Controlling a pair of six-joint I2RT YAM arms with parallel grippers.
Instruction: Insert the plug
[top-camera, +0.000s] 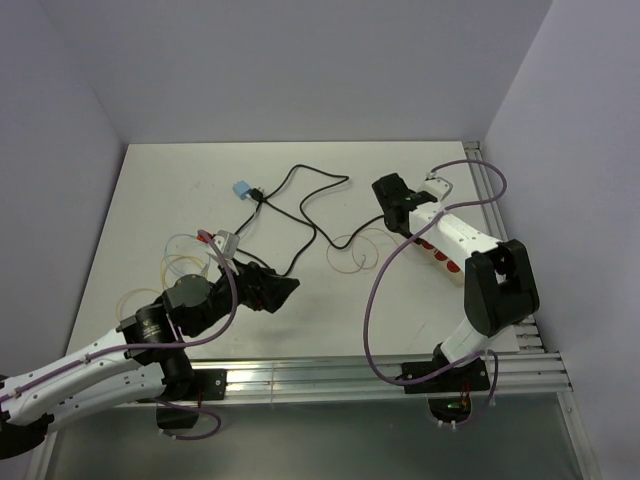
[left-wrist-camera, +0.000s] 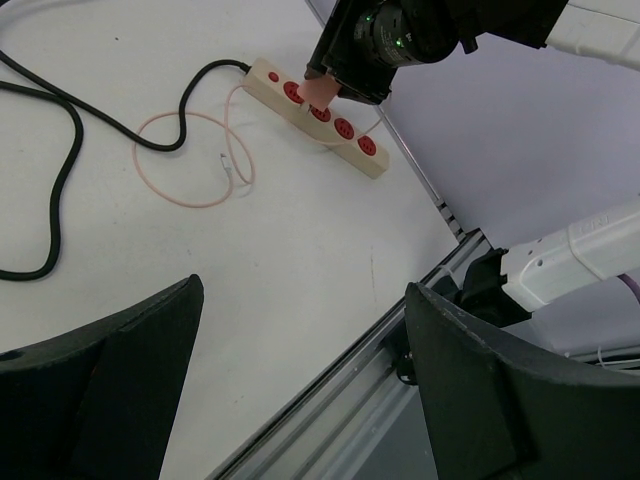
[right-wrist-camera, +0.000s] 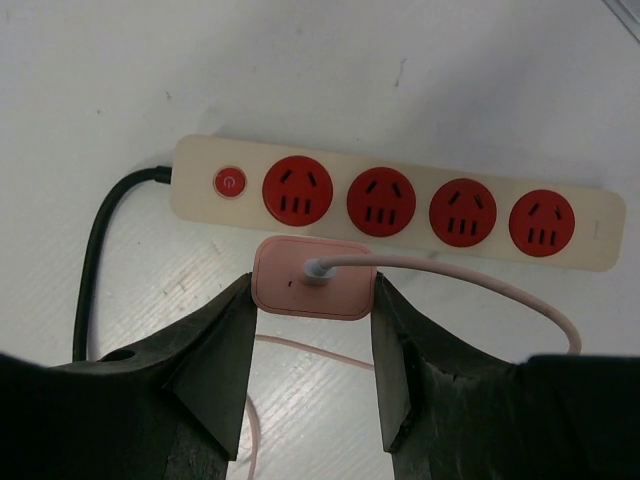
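A cream power strip (right-wrist-camera: 400, 170) with a red switch and several red sockets lies at the right side of the table; it also shows in the top view (top-camera: 447, 258) and the left wrist view (left-wrist-camera: 318, 116). My right gripper (right-wrist-camera: 312, 290) is shut on a pink plug (right-wrist-camera: 313, 279) with a thin pink cable (right-wrist-camera: 480, 282), held just above the strip near the first two sockets. In the left wrist view the plug (left-wrist-camera: 317, 95) hangs over the strip. My left gripper (left-wrist-camera: 300, 385) is open and empty, raised well above the table's left-middle.
A black power cord (top-camera: 300, 215) winds across the table's middle to a blue plug (top-camera: 242, 189). Loops of thin pink cable (top-camera: 355, 250) lie left of the strip. A metal rail (top-camera: 380, 370) runs along the near edge. Walls close the back and right.
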